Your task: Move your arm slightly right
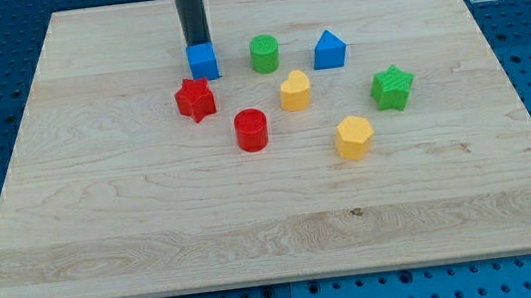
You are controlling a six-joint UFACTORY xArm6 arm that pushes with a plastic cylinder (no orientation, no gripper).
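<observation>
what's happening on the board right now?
The arm's rod comes down from the view's top, and my tip sits right behind the blue cube, at its top edge, apparently touching. The red star is just below the cube, the green cylinder to its right. The other blocks lie further right on the wooden board, away from the tip.

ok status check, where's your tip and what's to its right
My tip at blue cube's top edge, apparently touching. Green cylinder next to the view's right, gap between. Red star below.

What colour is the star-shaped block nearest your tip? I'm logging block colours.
Red star, camera view, just below my tip.
</observation>
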